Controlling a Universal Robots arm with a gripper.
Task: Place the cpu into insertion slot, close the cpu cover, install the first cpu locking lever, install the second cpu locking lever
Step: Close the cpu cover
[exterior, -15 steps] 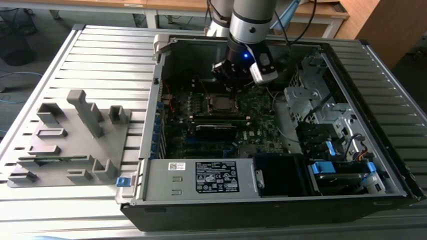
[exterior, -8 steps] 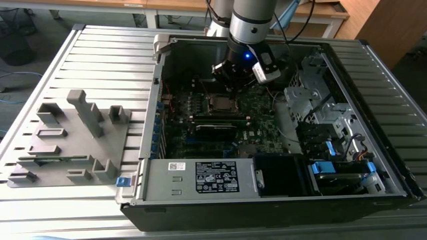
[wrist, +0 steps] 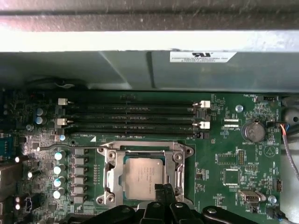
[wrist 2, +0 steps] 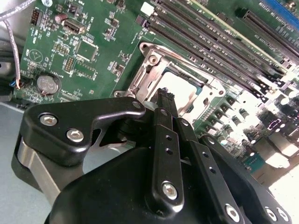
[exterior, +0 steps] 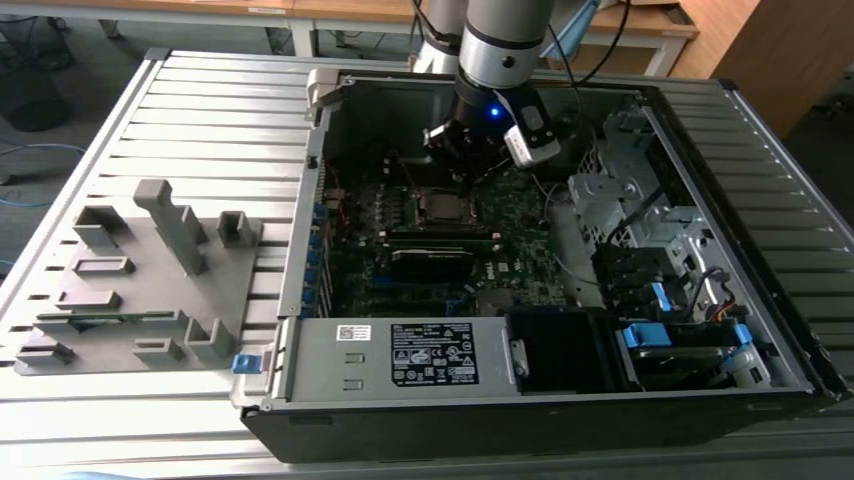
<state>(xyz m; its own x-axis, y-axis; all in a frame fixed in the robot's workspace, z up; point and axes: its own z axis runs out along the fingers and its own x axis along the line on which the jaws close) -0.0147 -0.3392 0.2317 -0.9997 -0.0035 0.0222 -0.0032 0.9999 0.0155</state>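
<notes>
Nearest to me is my black two-finger gripper (wrist 2: 164, 95). Its fingers (wrist 2: 161, 140) are pressed together along their length, and I see nothing pinched between them. The tips hang low over the green motherboard (wrist: 224, 158), at the socket's edge farthest from the memory slots.

Straight beyond the tips, in line with the way the fingers point, lies the small flat square cpu with its dull silver-grey top (wrist: 144, 173). It sits level inside the insertion slot, a square socket with a dark border (wrist: 142, 152). In the first wrist view the tips overlap the chip's near edge, but I cannot tell whether they touch it or hover just above.

Around the chip is the cpu cover, a thin silvery metal frame with a square window (wrist: 110, 170). As far as I can judge it lies flat on the socket, with the chip showing through its window.

From the socket's far left corner a thin dark metal rod (wrist: 70, 147) sticks out to the left, crosswise to my fingers. I take it for a locking lever, though I cannot tell whether it is hooked down.

Behind it the long narrow black memory slots (wrist: 131, 116) lie parallel to that rod. Farthest off rises the grey metal wall of the computer case (wrist: 117, 70).
</notes>
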